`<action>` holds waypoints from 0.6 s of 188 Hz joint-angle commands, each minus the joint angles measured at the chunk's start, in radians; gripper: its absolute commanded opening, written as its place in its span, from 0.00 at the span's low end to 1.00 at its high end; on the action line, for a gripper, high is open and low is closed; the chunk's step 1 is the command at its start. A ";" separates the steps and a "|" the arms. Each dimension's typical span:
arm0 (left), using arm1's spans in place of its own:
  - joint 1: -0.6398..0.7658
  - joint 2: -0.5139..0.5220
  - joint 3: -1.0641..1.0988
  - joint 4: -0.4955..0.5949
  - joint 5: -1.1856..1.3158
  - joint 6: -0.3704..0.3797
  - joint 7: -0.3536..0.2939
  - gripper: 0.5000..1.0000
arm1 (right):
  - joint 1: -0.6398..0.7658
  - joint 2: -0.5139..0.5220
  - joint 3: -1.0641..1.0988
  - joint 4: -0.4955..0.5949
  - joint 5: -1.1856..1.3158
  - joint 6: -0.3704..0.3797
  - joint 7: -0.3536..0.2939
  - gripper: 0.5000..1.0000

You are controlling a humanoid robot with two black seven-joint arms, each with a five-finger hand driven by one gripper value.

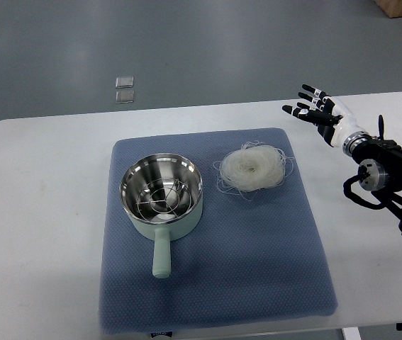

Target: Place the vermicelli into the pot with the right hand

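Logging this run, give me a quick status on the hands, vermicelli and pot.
Right hand open, hovering right of mat. Vermicelli nest on blue mat, beside pot, untouched. Path clear.

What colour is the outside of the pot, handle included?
Pale mint green on the pot body and handle, with a shiny steel inside; the top view shows it clearly.
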 commanded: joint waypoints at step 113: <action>0.000 0.000 -0.001 0.003 0.000 0.000 0.000 1.00 | 0.028 -0.003 0.000 -0.044 0.000 0.001 0.002 0.85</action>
